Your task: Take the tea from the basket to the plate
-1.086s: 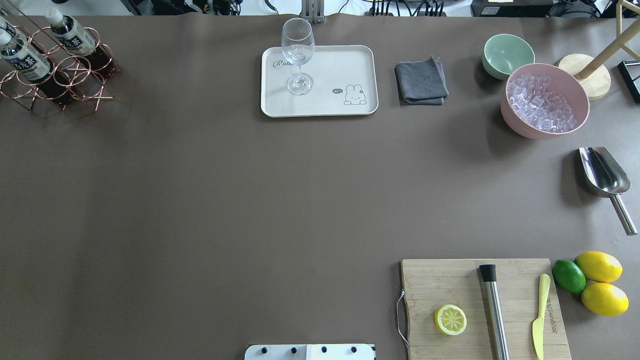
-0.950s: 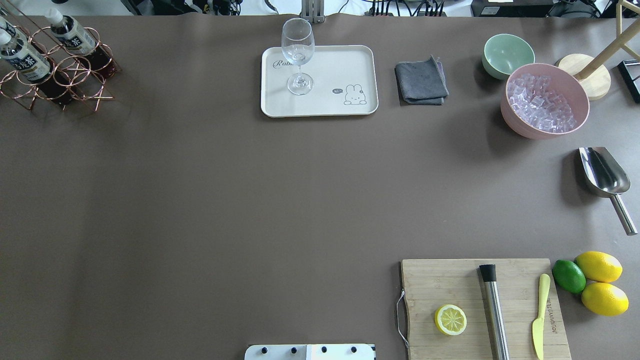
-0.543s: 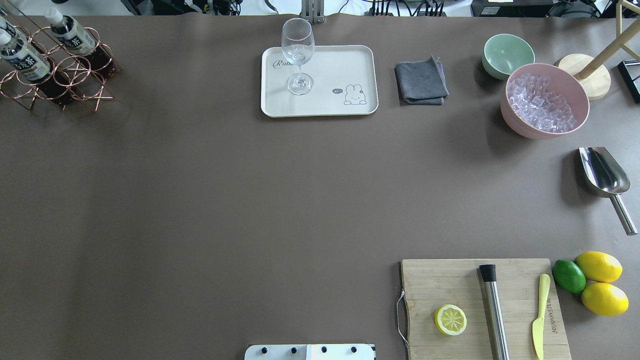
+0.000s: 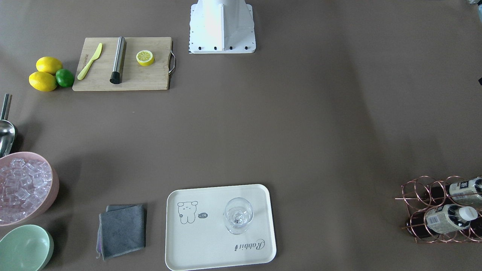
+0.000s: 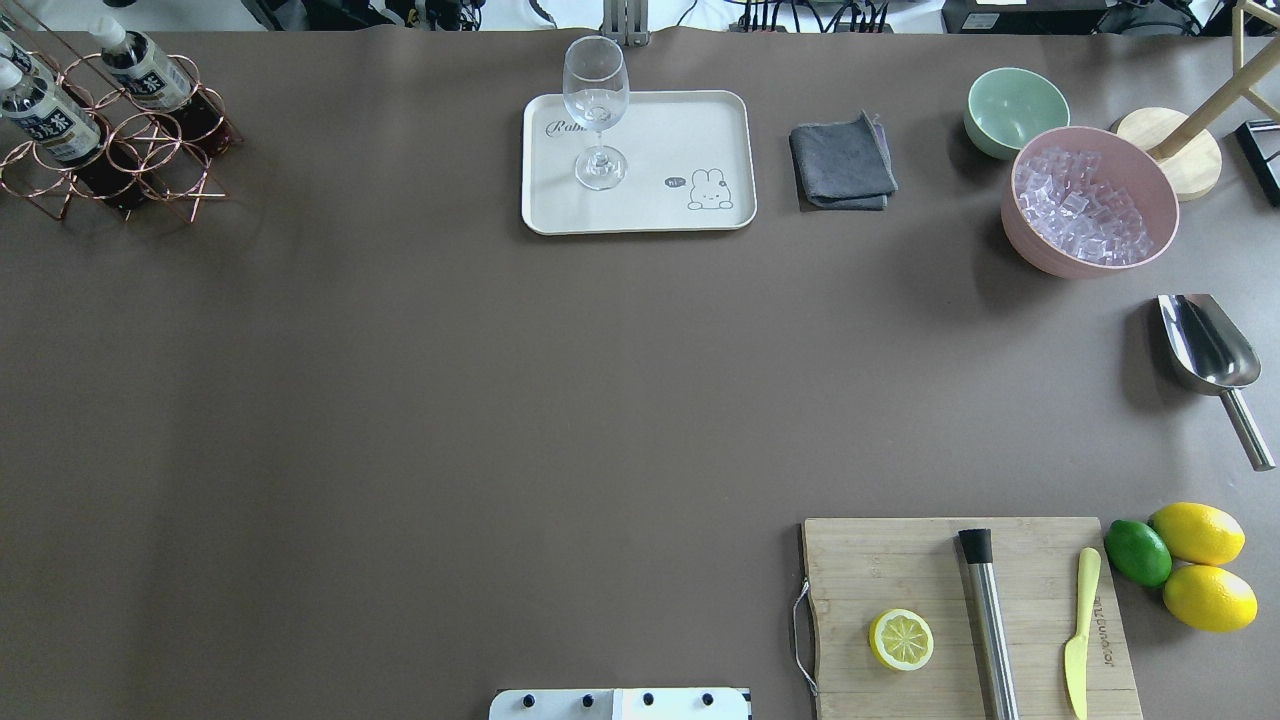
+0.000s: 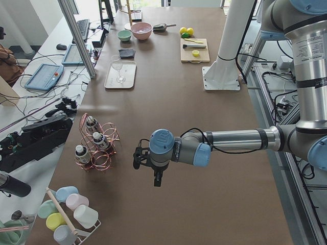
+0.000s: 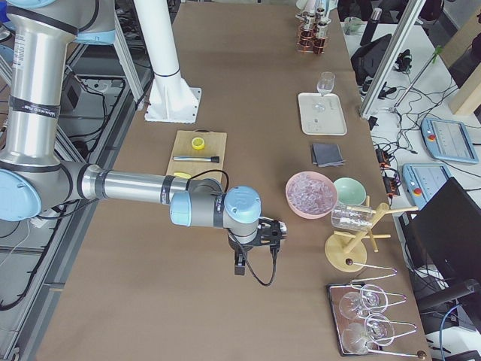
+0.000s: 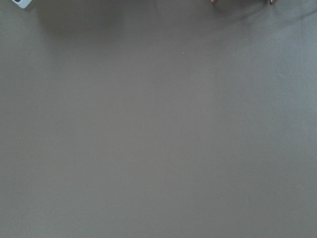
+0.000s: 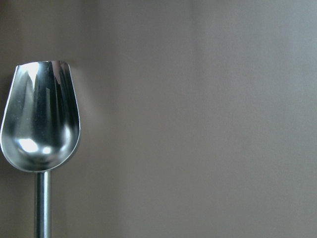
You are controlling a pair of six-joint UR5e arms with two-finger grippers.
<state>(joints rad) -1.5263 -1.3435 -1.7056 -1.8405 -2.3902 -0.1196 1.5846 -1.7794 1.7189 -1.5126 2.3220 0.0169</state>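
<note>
Copper basket [image 5: 150,172]: holds the tea [image 5: 47,117] upright, at the bench's [image 5: 400,400] far-left corner.
Left claw [image 6: 138,159]: we judge it nearer, the basket beside it; open or clenched, we cannot tell.

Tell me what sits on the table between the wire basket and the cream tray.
Nothing: in the overhead view the stretch of brown table between the basket and the tray is bare. The front-facing view shows the same.

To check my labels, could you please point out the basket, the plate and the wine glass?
basket [image 5: 152,150], overhead view, front ring cells
plate [image 5: 690,130], overhead view, bare surface
wine glass [image 5: 596,88], overhead view, its bowl
</note>
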